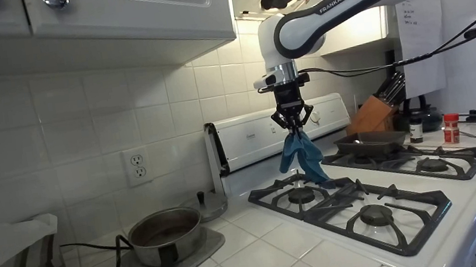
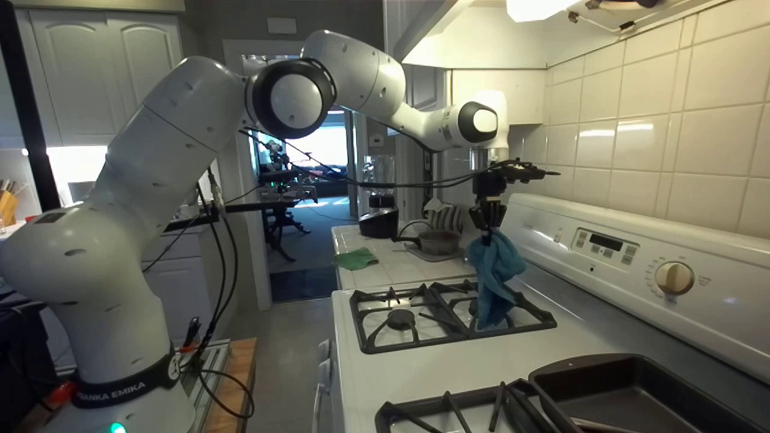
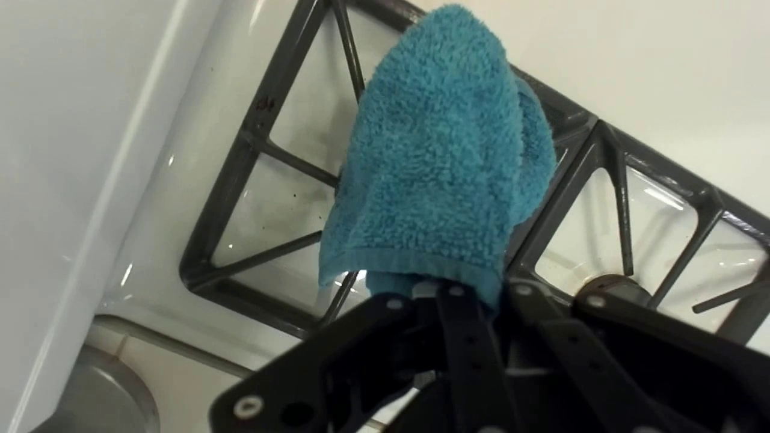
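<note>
My gripper (image 1: pixel 296 132) points straight down over the stove and is shut on a blue terry cloth (image 1: pixel 302 154). In an exterior view the gripper (image 2: pixel 488 236) pinches the cloth (image 2: pixel 497 270) near its top, and the rest hangs in folds. The lower end reaches down to the burner grate (image 1: pixel 271 203) nearest the backguard; I cannot tell whether it touches the grate. In the wrist view the cloth (image 3: pixel 436 156) spreads out ahead of the gripper (image 3: pixel 490 294) and covers part of the grate (image 3: pixel 225 192). The fingertips are partly hidden by cloth.
The stove's backguard (image 2: pixel 601 246) rises close beside the gripper. A dark baking pan (image 2: pixel 637 397) sits on another grate. A pot (image 1: pixel 166 236) and a glass lid (image 1: pixel 206 207) stand on the tiled counter. A green cloth (image 2: pixel 357 258), knife block (image 1: pixel 368 115) and red-capped jar (image 1: pixel 451 129) also show.
</note>
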Motion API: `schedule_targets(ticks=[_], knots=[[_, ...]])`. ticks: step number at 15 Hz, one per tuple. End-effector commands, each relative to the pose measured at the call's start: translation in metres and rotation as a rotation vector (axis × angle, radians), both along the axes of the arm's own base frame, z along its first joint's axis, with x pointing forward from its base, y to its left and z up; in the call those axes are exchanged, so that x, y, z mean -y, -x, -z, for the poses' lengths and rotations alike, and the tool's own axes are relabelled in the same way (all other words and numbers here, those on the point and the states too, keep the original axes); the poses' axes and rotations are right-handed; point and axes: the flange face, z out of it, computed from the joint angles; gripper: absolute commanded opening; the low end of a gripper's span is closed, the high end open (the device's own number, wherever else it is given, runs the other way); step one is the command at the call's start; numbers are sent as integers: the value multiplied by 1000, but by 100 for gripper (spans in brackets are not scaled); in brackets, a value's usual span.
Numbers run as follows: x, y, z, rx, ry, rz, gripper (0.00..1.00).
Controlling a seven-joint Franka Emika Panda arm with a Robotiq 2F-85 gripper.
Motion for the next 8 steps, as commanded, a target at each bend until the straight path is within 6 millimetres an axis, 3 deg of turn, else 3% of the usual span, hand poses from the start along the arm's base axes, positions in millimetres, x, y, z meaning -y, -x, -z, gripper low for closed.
schedule_targets(ticks=[1, 8], knots=[[-26, -7, 2, -62, -45, -104, 2], [-73, 9, 17, -215, -74, -231, 2]])
